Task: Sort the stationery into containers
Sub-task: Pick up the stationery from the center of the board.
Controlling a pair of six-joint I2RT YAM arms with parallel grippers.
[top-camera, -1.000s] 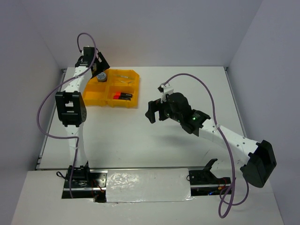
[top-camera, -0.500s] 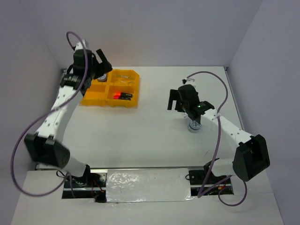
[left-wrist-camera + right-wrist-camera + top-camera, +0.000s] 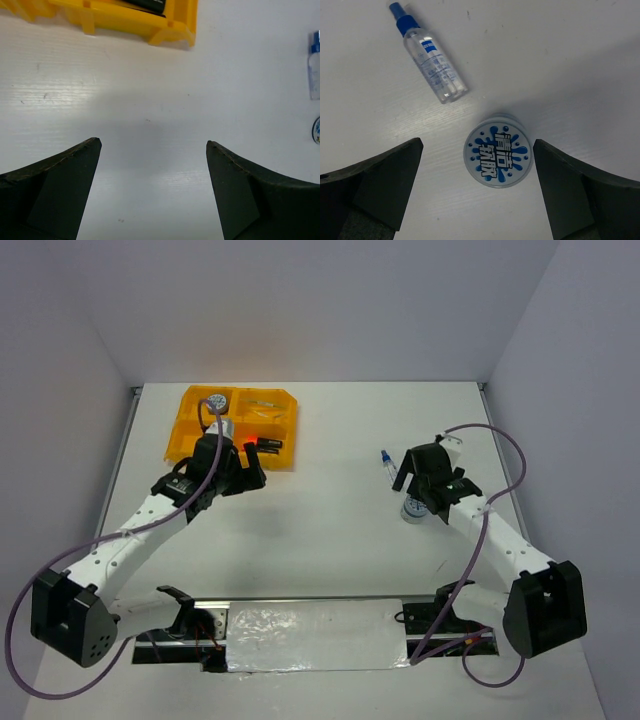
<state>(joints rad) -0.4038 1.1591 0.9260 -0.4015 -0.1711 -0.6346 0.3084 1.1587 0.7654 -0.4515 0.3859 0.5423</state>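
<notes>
The white bench [image 3: 320, 540] is carrying everything here, and both arms are reaching out over it. The left arm [image 3: 140, 535] is stretching toward the far left and the right arm [image 3: 500, 545] is angling in from the right.

The orange-yellow tray [image 3: 183, 430] is sitting at the far left of the bench, its four compartments facing up.

The left fingers [image 3: 60, 185] are standing wide apart and gripping nothing. They are hanging over bare bench just off the tray's near right corner.

The right fingers [image 3: 570, 190] are spread just as wide, also gripping nothing. They are looking down at a slant toward a round grey-blue roll [image 3: 498, 156] with a blue splash label. The roll is lying flat on the bench between them, with a gap showing on each side.

A second roll [image 3: 216, 402] is resting in the tray's far left compartment.

The blue-capped clear bottle [image 3: 429, 55] is lying on its side on the bench. It is near the loose roll but not touching it, well apart from the tray, cap pointing away from the arm bases.

Short black markers [image 3: 262, 445], one showing a red cap, are lying in the tray's near right compartment. Thin pale items in the far right compartment are showing too small to identify.
</notes>
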